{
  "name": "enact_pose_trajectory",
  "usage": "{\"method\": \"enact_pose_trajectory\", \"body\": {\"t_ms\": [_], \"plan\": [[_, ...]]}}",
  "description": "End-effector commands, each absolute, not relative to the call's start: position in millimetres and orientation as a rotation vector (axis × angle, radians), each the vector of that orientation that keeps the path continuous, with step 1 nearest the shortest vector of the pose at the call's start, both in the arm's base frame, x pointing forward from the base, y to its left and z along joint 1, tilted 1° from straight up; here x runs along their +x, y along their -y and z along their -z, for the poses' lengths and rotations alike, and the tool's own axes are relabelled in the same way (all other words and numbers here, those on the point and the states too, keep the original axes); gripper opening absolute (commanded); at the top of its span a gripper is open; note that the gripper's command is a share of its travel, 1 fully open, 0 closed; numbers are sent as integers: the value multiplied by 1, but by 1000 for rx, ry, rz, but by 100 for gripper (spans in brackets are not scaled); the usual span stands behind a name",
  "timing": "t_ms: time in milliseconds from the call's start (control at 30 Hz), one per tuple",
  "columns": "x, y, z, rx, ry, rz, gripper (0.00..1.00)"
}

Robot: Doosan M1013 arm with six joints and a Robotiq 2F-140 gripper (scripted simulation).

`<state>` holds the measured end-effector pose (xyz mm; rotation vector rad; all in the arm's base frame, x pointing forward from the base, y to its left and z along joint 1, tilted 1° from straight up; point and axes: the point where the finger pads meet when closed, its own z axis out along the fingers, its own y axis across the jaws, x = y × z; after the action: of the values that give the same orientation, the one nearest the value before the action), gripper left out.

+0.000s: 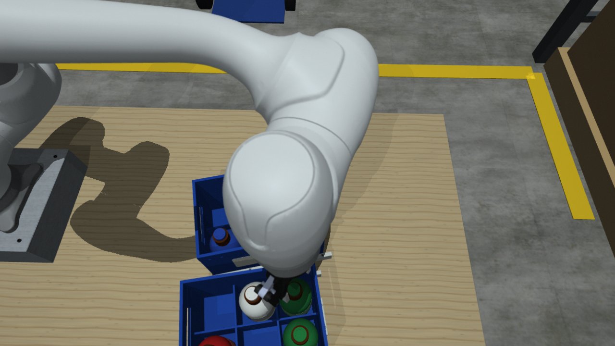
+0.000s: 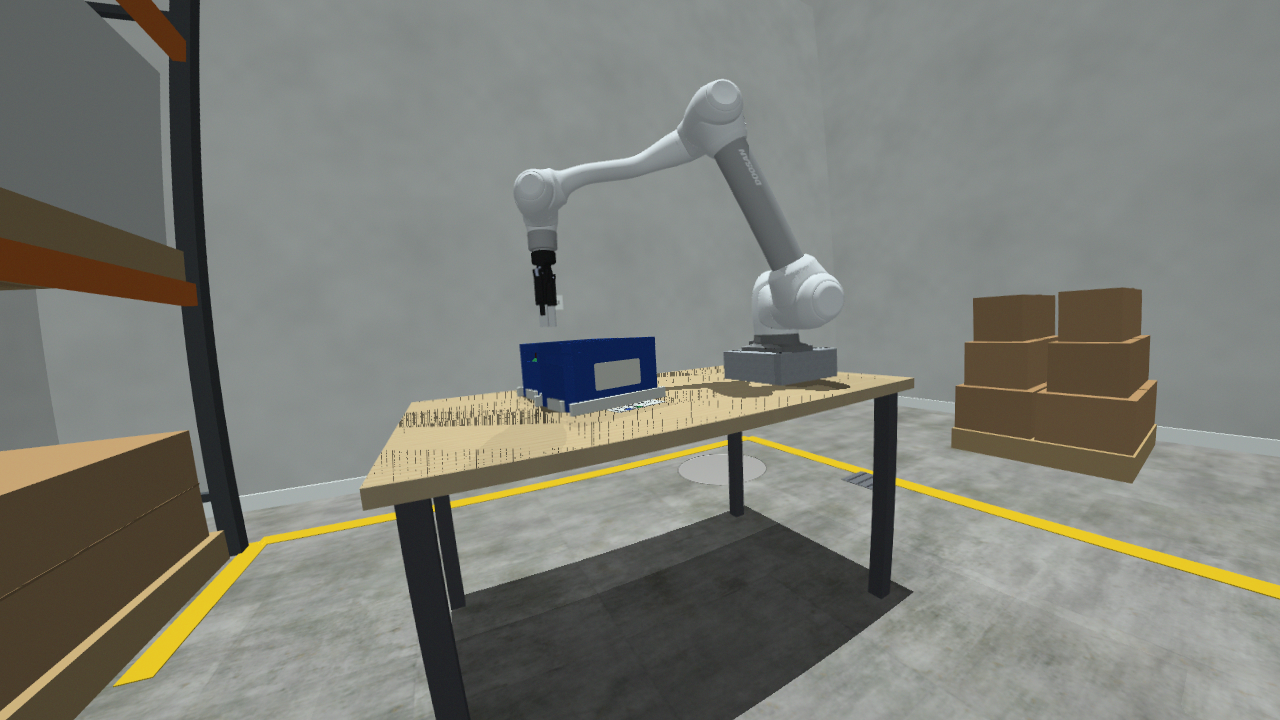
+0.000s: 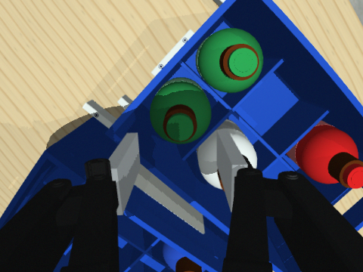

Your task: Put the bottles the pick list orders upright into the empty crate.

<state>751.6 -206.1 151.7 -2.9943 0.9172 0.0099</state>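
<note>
My gripper (image 1: 271, 291) hangs partly open and empty, a little above the bottle crate (image 1: 253, 312); it also shows just over the crates in the side view (image 2: 546, 307). In the wrist view my fingers frame the crate edge, and the right finger covers part of a white bottle. That crate also holds two green bottles (image 3: 181, 111) (image 3: 232, 60) and a red bottle (image 3: 328, 153). The other crate (image 1: 206, 223) holds one blue bottle (image 1: 221, 238), upright. I can't read the pick list.
The two blue crates stand end to end with a grey plate and thin white rails (image 1: 247, 259) between them. The robot base (image 1: 30, 206) is at the table's left. Cardboard boxes (image 2: 1056, 376) and shelving stand off the table.
</note>
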Motion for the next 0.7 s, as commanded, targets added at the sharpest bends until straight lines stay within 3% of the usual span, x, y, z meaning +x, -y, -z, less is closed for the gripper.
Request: {"method": "enact_pose_trajectory", "body": {"t_ms": [0, 667], "plan": [[752, 206, -149, -2994, -917, -10, 38], [751, 206, -128, -2994, -917, -10, 38]]}}
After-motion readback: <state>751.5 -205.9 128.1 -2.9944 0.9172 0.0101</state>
